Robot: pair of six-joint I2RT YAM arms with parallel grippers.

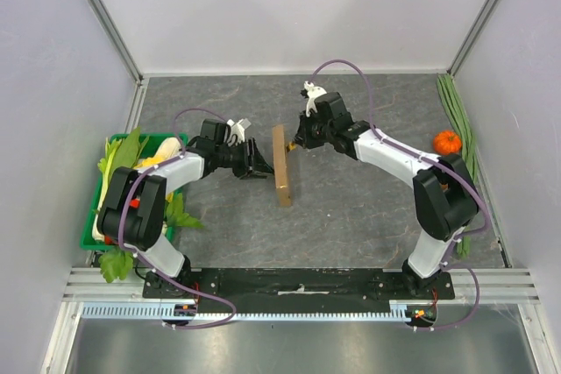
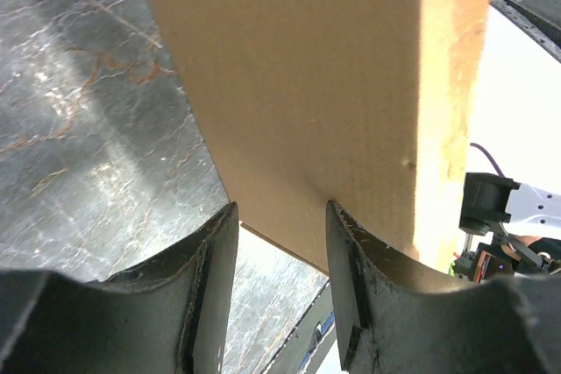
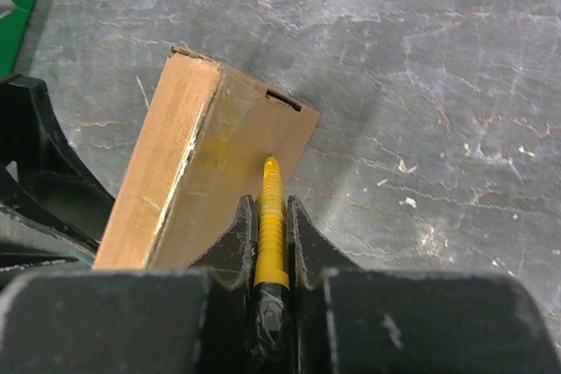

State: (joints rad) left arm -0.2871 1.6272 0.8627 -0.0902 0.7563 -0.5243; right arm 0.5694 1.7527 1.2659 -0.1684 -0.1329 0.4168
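Centre of the top view: right claw (image 3: 270, 205) clenched on a yellow tool (image 3: 272, 243), tip at the cardboard box (image 1: 281, 177); left claw (image 2: 280, 209) released, just beside it

A brown cardboard box (image 2: 333, 85) is seen filling the upper frame, tilted over the grey veined table (image 2: 79, 129). Its lower edge is framed by two dark fingers (image 2: 210, 286), held apart, the right-hand tip touching the cardboard.

A green crate (image 1: 88, 239) of leafy greens (image 1: 128, 151) sits at the left edge of the grey worktop (image 1: 368, 216). At the right edge, a small orange pumpkin (image 1: 447, 141) lies beside long green stalks (image 1: 455, 109).
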